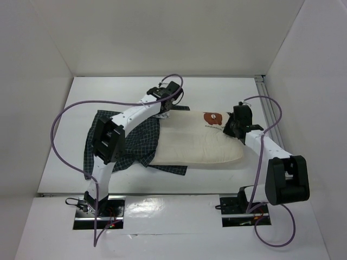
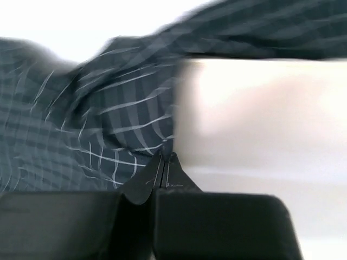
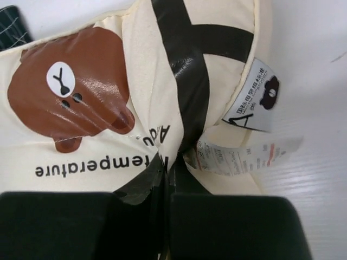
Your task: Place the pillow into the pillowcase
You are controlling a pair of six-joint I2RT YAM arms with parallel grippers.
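The cream-white pillow (image 1: 195, 143) lies across the middle of the table, its bear face print (image 1: 213, 117) at the far right end. Its left end sits inside the dark grid-check pillowcase (image 1: 135, 142), which lies bunched around it. My left gripper (image 1: 164, 110) is at the far edge of the pillowcase mouth, shut on a fold of the pillowcase (image 2: 108, 124) beside the pillow (image 2: 260, 114). My right gripper (image 1: 232, 129) is shut on the pillow (image 3: 141, 70) at its right end, next to the bear print (image 3: 70, 86) and the sewn labels (image 3: 244, 146).
White walls enclose the table (image 1: 217, 89) on three sides. A metal rail (image 1: 264, 92) runs along the right edge. Purple cables (image 1: 70, 114) loop from both arms. The arm bases (image 1: 97, 208) sit at the near edge.
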